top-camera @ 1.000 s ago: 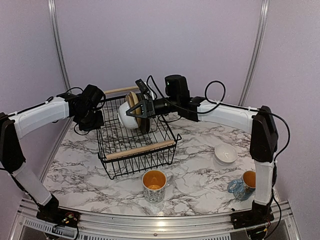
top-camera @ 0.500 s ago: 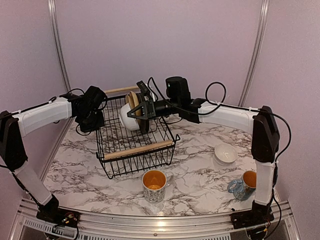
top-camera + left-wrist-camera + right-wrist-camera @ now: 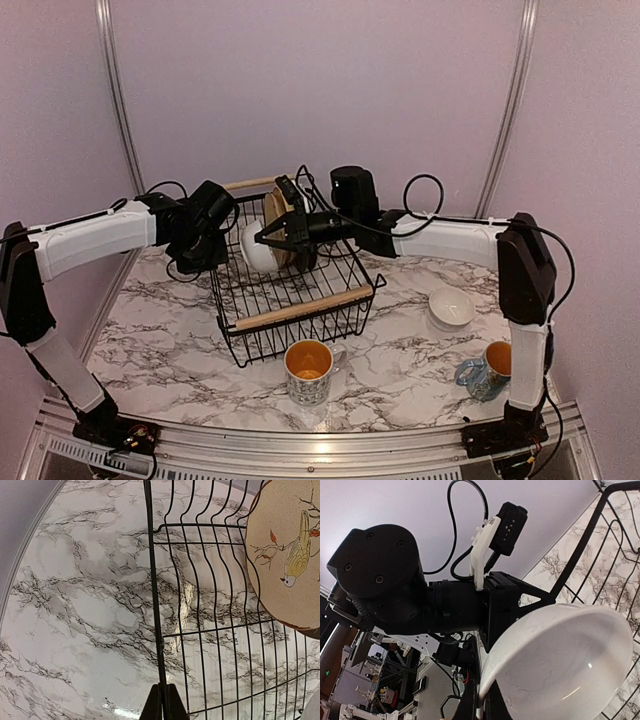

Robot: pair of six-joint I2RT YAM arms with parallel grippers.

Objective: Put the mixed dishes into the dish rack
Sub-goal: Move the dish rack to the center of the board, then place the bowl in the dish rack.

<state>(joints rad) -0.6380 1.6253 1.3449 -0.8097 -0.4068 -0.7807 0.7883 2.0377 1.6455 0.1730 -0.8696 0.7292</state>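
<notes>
The dish rack, a black wire basket with wooden bar handles, stands at mid-table. My left gripper is shut on the rack's left rim wire; its fingers pinch that wire. A small tan plate with a bird on it stands upright inside. My right gripper holds a small white bowl over the rack's back left part, shut on its rim. The bowl is tilted on edge. A second white bowl and two orange-lined mugs sit on the table.
The marble table has a metal rail along its near edge. The left arm's wrist is close beside the held bowl. Both arms reach over the rack from opposite sides.
My left gripper has shut on the rack's rim wire, and the rack has slid to the right with it. The right gripper and its bowl came down slightly.
</notes>
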